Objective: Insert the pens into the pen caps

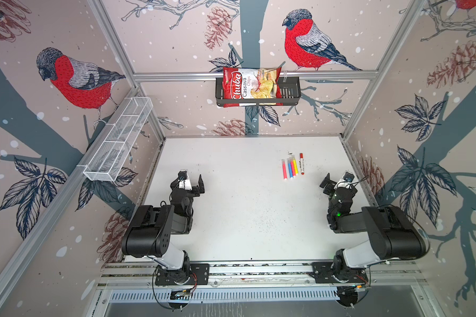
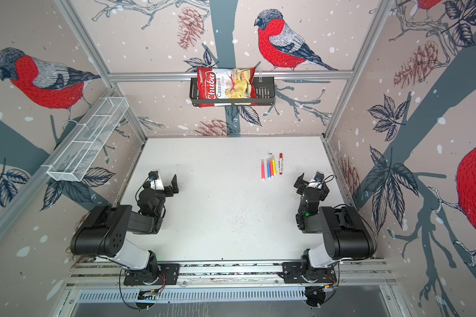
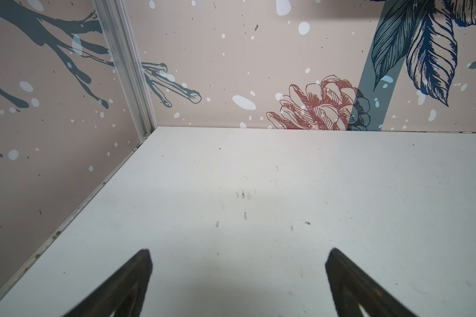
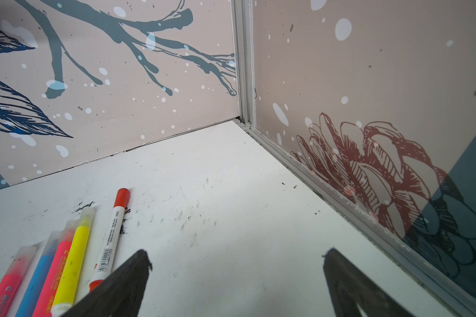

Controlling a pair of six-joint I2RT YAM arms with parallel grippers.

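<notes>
Pens point(image 1: 293, 167) lie capped in a tidy row on the white table point(image 1: 231, 219), right of centre toward the far wall, in both top views. The count is five: four slim ones in pink, blue, red and yellow, plus one thicker white marker point(image 2: 280, 163). No loose cap shows anywhere. The left gripper point(image 1: 194, 186) hangs well apart from the row and the right gripper point(image 1: 338, 184) near it, neither touching a pen. The left wrist view shows that gripper's jaws spread wide over bare table, with no pen in sight. The right wrist view shows the other jaws equally wide and empty, and five caps: four frosted caps point(image 4: 87, 216) and one red cap point(image 4: 122, 197), each on a pen. The job looks finished. Doing this step well means keeping both arms clear of the row and checking that every cap sits fully home.
</notes>
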